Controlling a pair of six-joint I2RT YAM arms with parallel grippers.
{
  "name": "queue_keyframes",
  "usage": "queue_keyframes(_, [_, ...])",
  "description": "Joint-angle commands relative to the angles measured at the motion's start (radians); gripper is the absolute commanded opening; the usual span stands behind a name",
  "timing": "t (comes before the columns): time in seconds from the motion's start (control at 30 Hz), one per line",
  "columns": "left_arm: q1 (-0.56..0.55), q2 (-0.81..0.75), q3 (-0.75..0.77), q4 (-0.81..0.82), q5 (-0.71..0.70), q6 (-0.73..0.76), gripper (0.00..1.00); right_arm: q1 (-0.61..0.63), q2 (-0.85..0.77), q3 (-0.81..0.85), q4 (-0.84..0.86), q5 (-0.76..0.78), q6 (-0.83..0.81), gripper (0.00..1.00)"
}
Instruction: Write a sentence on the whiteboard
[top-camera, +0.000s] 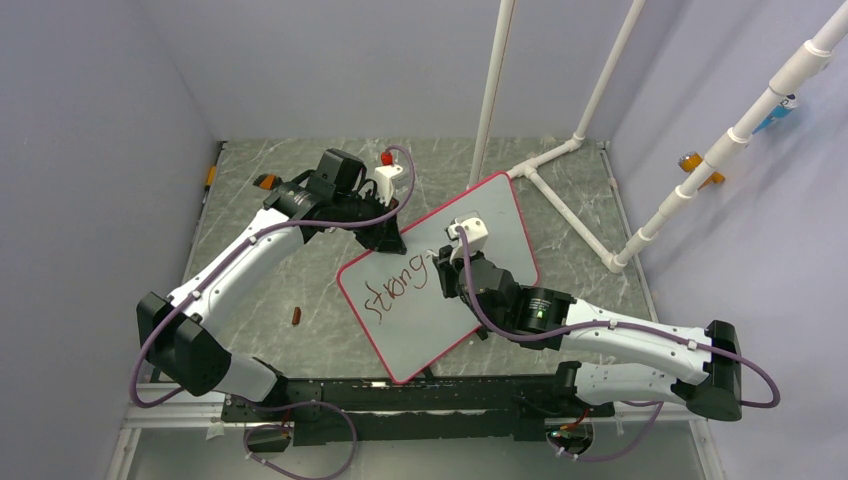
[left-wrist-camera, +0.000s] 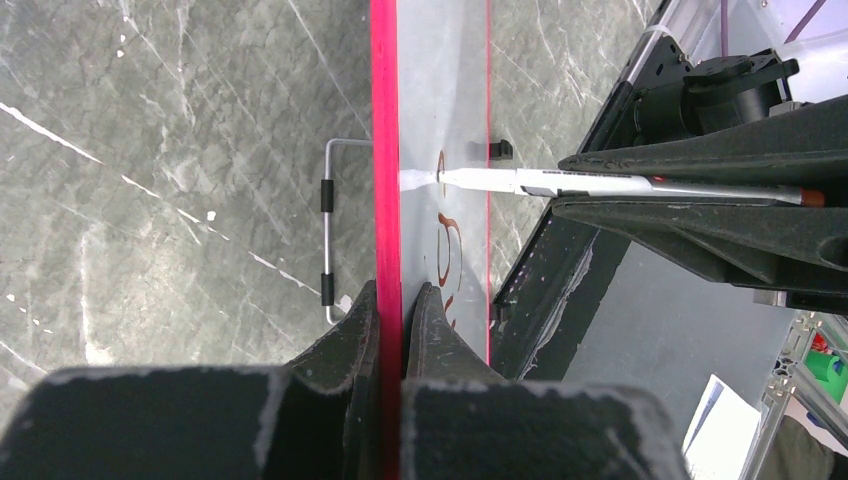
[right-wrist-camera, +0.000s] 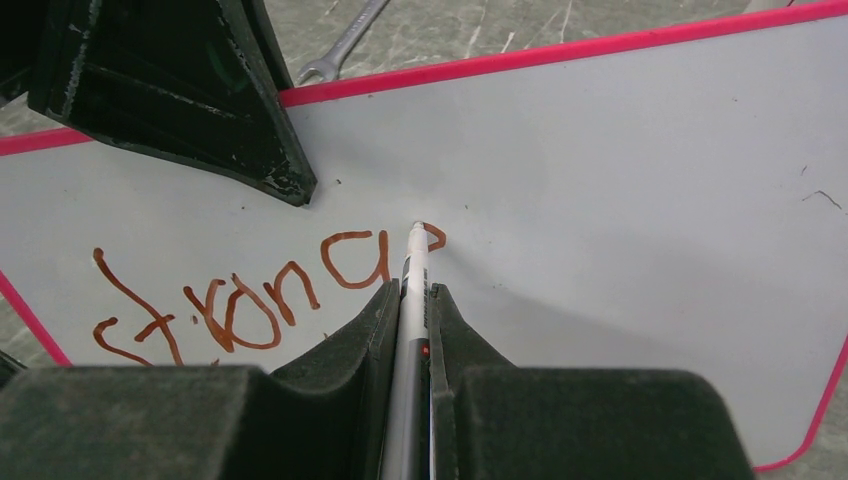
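The whiteboard (top-camera: 480, 225) is held tilted above the marble table, white with a pink-red rim. Dark-red handwriting of the sentence (top-camera: 395, 288) reads "strong" across it. My left gripper (top-camera: 390, 238) is shut on the whiteboard's far-left rim (left-wrist-camera: 383, 150), one finger on each face (left-wrist-camera: 392, 295). My right gripper (top-camera: 455, 270) is shut on a white marker (right-wrist-camera: 413, 265), its jaws (right-wrist-camera: 413, 292) just behind the tip. The tip touches the whiteboard (right-wrist-camera: 620, 180) at a small fresh loop right after the "g" of the sentence (right-wrist-camera: 230, 305). The marker (left-wrist-camera: 560, 182) shows side-on in the left wrist view.
A white pipe frame (top-camera: 560, 170) stands behind the board on the right. A small brown piece (top-camera: 296, 317) lies on the table left of the board. A wire handle (left-wrist-camera: 327, 230) and a wrench (right-wrist-camera: 340, 45) lie beside the board's far edge. Grey walls enclose the table.
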Motion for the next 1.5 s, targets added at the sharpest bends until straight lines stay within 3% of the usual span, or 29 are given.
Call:
queue_keyframes(0.0, [0.006, -0.019, 0.001, 0.089, -0.201, 0.185, 0.0, -0.004, 0.012, -0.002, 0.048, -0.058, 0.006, 0.0])
queue_keyframes(0.93, [0.005, -0.021, -0.001, 0.092, -0.201, 0.186, 0.0, -0.001, -0.041, -0.113, -0.059, -0.063, 0.117, 0.0])
queue_keyframes(1.47, [0.006, -0.021, 0.0, 0.09, -0.2, 0.186, 0.0, -0.002, -0.049, 0.042, -0.122, 0.057, 0.033, 0.0])
